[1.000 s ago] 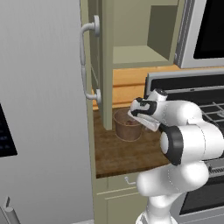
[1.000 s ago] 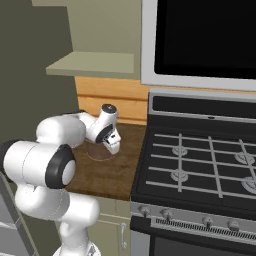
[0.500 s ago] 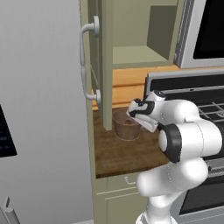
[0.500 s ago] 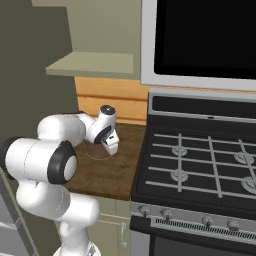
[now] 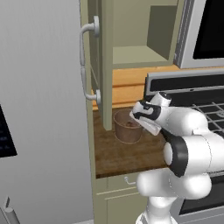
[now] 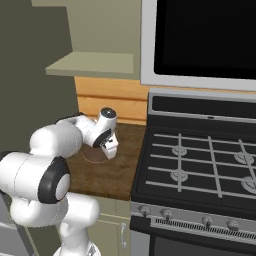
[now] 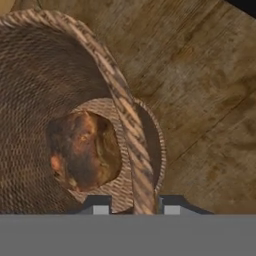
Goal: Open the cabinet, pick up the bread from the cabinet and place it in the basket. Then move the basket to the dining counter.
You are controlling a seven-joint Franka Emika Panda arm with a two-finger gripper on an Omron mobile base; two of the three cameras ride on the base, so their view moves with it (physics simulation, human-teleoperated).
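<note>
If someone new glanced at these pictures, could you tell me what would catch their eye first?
Probably the white robot arm, bent low over the wooden worktop with its gripper straddling the rim of a small woven basket. Inside the basket, on its bottom, lies a dark brown lump of bread. Above stands the open green cabinet, and to the right a black stove.

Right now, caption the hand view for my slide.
Bread lies inside the woven basket; the tool straddles its rim above the wood worktop.
</note>
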